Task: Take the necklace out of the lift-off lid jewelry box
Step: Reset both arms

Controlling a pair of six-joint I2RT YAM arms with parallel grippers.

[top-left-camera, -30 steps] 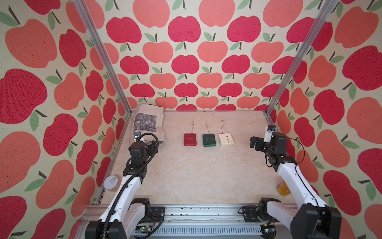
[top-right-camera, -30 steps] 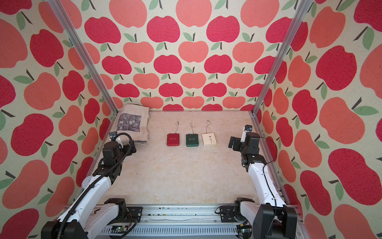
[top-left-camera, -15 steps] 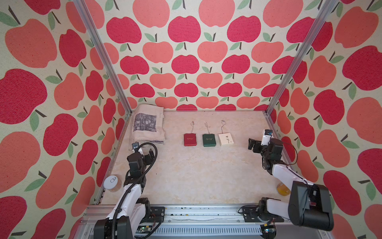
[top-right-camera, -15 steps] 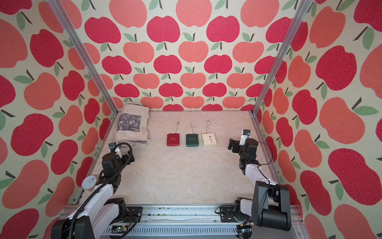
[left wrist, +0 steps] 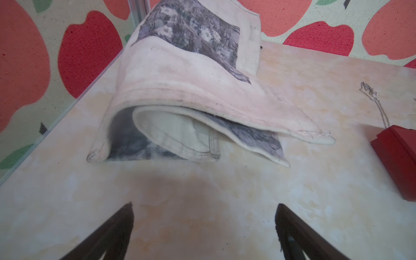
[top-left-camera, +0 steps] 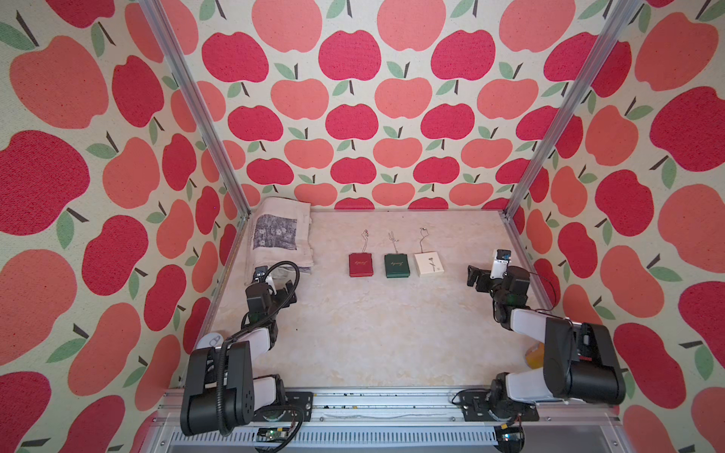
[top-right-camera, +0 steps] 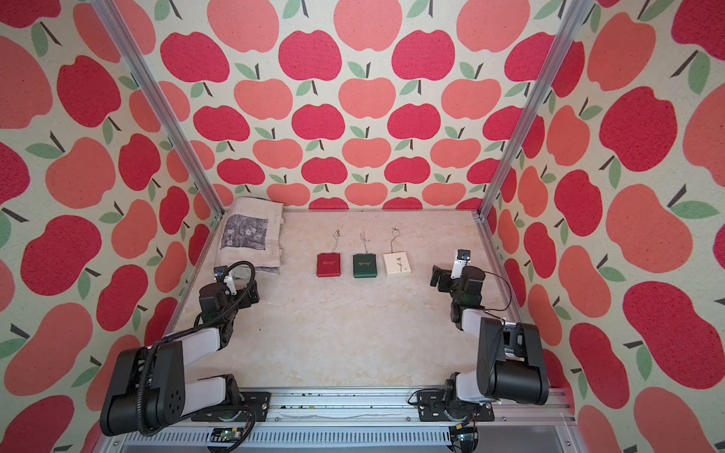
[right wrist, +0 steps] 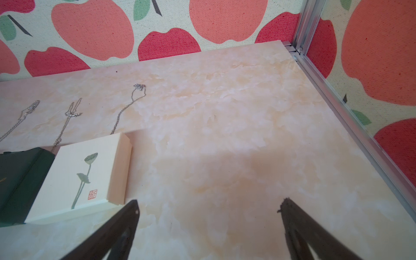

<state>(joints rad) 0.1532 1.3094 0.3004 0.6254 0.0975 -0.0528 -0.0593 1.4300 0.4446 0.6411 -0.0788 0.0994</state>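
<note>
At the far left corner of the tabletop (top-left-camera: 372,333) lies a folded cloth (top-left-camera: 280,235), pale with a grey flower print. Its near edge curls open in the left wrist view. Just in front of it hangs the left gripper (left wrist: 204,204), jaws spread wide over bare marbled surface and grasping nothing (the arm behind it is folded close to its base).

Toward the middle, three small square boxes stand in a row, apart from one another, all with their lids on. They are the red box (top-left-camera: 360,265), the green box (top-left-camera: 396,265) and the cream box (top-left-camera: 429,263), which bears a lotus drawing. Behind each one, on the side toward the back wall (top-left-camera: 365,117), a thin silver chain lies stretched out on the tabletop: the left necklace (top-left-camera: 365,239), the middle necklace (top-left-camera: 392,240) and the right necklace (top-left-camera: 423,239). Each chain's near end runs up to its box's back edge. Whether it goes in under the lid cannot be told, nor which of the three boxes is the lift-off kind.

Right of the cream box, near the right wall (top-left-camera: 627,235), the right gripper (right wrist: 210,200) is likewise released. Its jaws are wide apart above bare tabletop, and the cream box is near one finger.
</note>
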